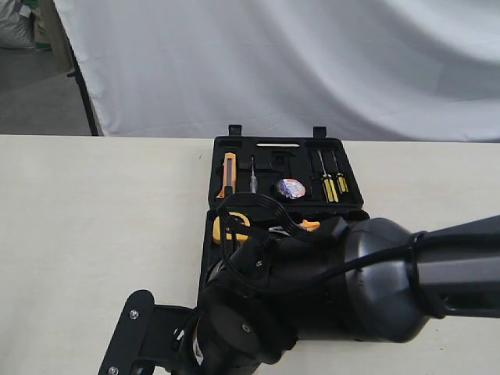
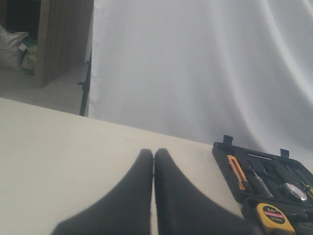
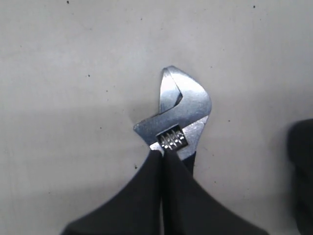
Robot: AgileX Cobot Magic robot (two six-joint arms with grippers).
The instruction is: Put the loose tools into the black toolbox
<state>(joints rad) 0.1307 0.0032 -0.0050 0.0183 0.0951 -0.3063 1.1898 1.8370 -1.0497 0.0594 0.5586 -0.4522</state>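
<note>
Right wrist view: right fingers (image 3: 139, 196) are pressing fully together at the neck of the silver adjustable wrench (image 3: 183, 110), which is lying flat on the pale counter (image 3: 73, 98). Cannot tell whether they are pinching it.

The left fingers (image 2: 129, 196) are meeting tip to tip, gripping nothing, over bare counter.

Exterior view: black toolbox (image 1: 273, 143) is lying open at centre frame, its lower half hiding behind the right arm (image 1: 375, 273). The tape roll (image 1: 291, 188) is sitting in its upper half.
</note>
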